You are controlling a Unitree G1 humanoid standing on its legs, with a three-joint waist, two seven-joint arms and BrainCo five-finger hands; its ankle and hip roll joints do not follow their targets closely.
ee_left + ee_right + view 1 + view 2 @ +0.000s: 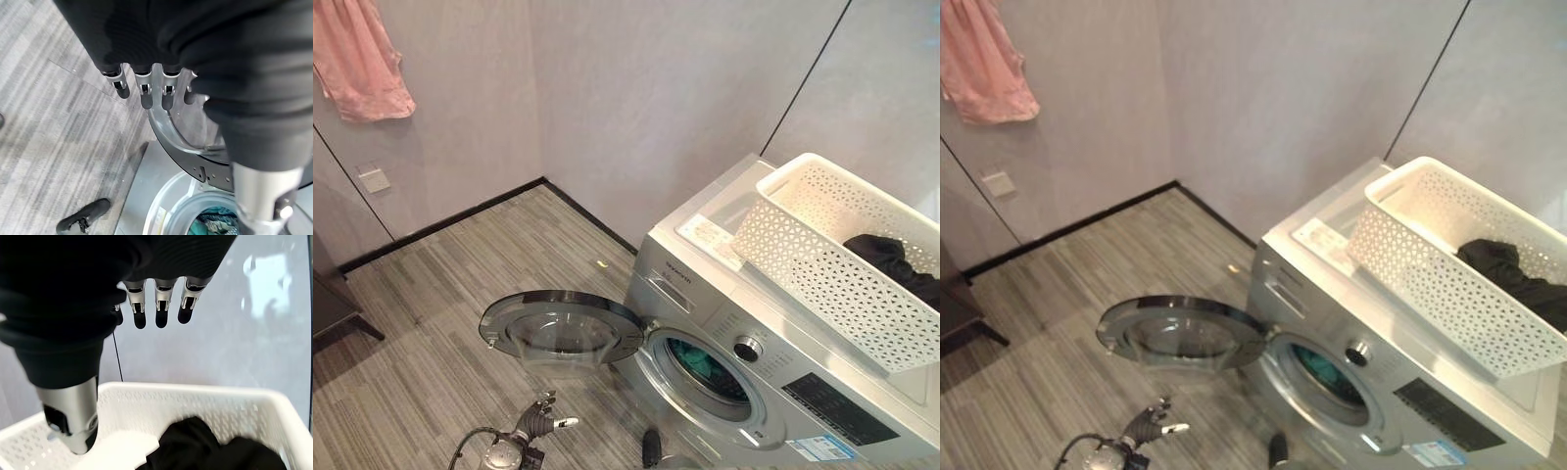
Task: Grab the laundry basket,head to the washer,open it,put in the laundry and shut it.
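A white perforated laundry basket [822, 264] rests on top of the silver washer [700, 284], with dark laundry [901, 266] in its right end. The washer's round door [563, 328] is swung wide open to the left. Teal cloth [700, 362] lies inside the drum. My left hand [540, 422] hangs low in front of the door, fingers [142, 90] straight and holding nothing. In the right wrist view my right hand [156, 308] hovers above the basket [195, 391] and the dark laundry [195, 443], fingers straight, apart from both.
The washer stands against the grey wall at the right. A pink cloth [362, 59] hangs on the left wall above a wall socket [374, 179]. Dark furniture [328, 304] sits at the left edge. Grey plank floor [460, 284] spreads in front of the washer.
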